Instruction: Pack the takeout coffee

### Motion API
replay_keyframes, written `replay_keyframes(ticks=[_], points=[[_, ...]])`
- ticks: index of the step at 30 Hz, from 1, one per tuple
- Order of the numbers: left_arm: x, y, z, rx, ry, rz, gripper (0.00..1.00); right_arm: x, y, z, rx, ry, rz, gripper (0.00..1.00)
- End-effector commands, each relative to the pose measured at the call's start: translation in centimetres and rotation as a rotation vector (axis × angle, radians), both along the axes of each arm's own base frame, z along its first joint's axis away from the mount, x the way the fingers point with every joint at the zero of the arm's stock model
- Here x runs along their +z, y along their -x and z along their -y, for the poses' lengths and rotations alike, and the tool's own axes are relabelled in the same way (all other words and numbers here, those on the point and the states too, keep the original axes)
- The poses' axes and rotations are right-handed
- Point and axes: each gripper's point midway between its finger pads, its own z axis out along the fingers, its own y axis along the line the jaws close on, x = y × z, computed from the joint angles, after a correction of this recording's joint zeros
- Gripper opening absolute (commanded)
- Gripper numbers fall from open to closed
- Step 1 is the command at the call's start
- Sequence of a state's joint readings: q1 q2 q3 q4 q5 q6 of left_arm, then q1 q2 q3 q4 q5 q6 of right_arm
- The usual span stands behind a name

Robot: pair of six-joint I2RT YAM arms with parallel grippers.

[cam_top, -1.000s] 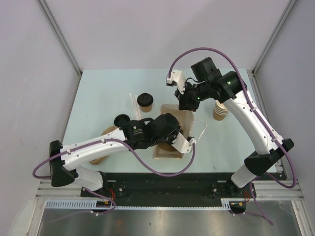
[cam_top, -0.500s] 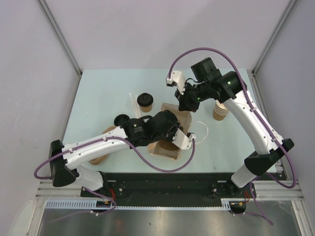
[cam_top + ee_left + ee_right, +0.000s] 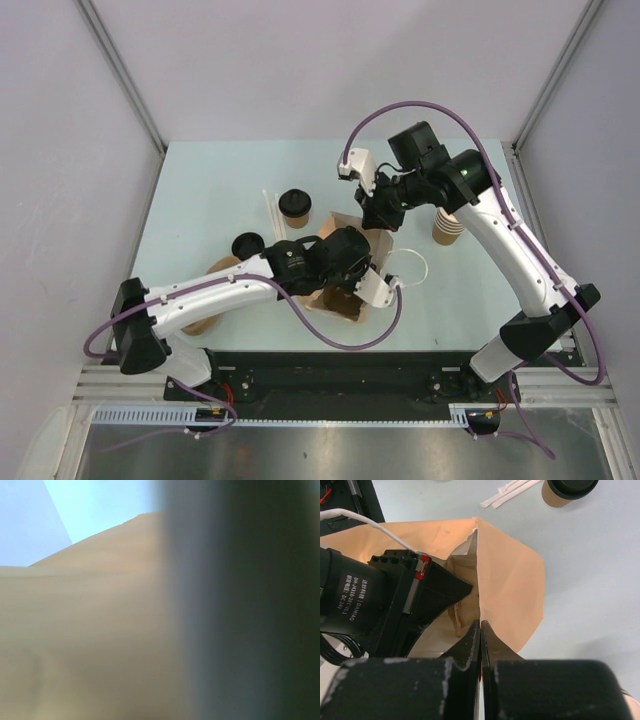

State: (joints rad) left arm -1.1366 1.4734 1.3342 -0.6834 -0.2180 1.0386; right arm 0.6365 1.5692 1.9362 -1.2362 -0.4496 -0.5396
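Observation:
The takeout coffee (image 3: 294, 204), a tan cup with a black lid, stands on the table left of the brown paper bag (image 3: 352, 228). It also shows in the right wrist view (image 3: 567, 490). My right gripper (image 3: 378, 212) is shut on the bag's top edge (image 3: 481, 570) and holds the mouth open. My left gripper (image 3: 340, 262) reaches into the bag's mouth, and its body fills the opening in the right wrist view (image 3: 395, 600). Its fingers are hidden. The left wrist view is a blur of tan paper (image 3: 85, 630) and a dark shape.
A second round black lid (image 3: 247, 244) sits by the left arm. The pulp carrier (image 3: 205, 318) lies under that arm. A stack of lidless cups (image 3: 447, 226) stands at the right. Wrapped straws (image 3: 270, 210) lie left of the coffee. The bag's white handle (image 3: 412, 266) sticks out right.
The left gripper has pushed further down into the bag. The bag's mouth has stayed at about the same height and its near end has drawn in. The right gripper keeps its hold.

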Motion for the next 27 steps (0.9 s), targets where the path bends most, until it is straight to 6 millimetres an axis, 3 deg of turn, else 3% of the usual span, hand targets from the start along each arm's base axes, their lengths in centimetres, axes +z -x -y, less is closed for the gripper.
replay_keyframes(ticks=[1,8,13,16,21,27], points=[[-2.7,0.3,-1.0,0.015,-0.046,-0.096,0.03,1.5,0.5,-0.2,0.036,-0.057,0.044,0.00],[-1.9,-0.4,-0.6,0.015,-0.006,-0.084,0.22,1.1,0.2,0.1,0.036,-0.054,0.039,0.00],[0.4,-0.6,-0.4,0.040,0.035,-0.071,0.32,0.7,-0.1,0.4,0.029,-0.052,0.031,0.00],[2.2,-0.7,-0.5,0.048,0.070,-0.048,0.44,0.6,-0.2,0.6,0.028,-0.046,0.037,0.00],[4.8,-0.5,-0.3,0.053,0.124,-0.020,0.54,0.4,-0.4,0.9,0.022,-0.042,0.037,0.00],[6.3,0.0,-0.2,0.051,0.166,-0.007,0.61,0.2,-0.5,0.9,0.019,-0.036,0.038,0.00]])
